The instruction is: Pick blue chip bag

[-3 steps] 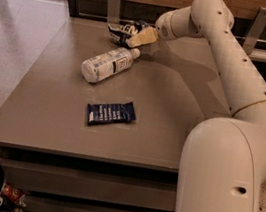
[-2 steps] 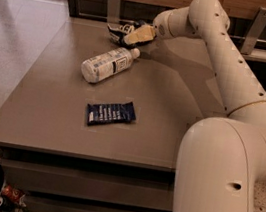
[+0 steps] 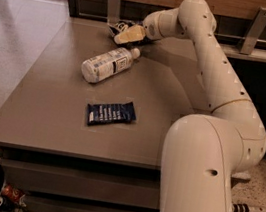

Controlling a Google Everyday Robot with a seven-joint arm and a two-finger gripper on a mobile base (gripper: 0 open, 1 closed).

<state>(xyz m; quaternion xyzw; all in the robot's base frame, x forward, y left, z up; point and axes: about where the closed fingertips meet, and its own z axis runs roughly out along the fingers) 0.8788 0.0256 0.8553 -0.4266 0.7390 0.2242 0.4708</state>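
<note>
The blue chip bag (image 3: 118, 25) is a small crumpled dark bag with white patches, lying at the far edge of the grey table (image 3: 61, 111). My gripper (image 3: 128, 35) reaches in from the right and is right at the bag, covering its right part. I cannot tell whether it touches or holds the bag. A white plastic bottle (image 3: 106, 64) lies on its side just in front of the gripper. A flat dark-blue bar wrapper (image 3: 111, 113) with white text lies nearer the front.
My white arm (image 3: 214, 76) arches over the table's right side, and its base stands at the front right. A wooden wall rail with metal brackets (image 3: 112, 0) runs behind the table. Tiled floor lies to the left.
My gripper has moved slightly left, closer onto the chip bag. The bottle and the bar wrapper have not moved.
</note>
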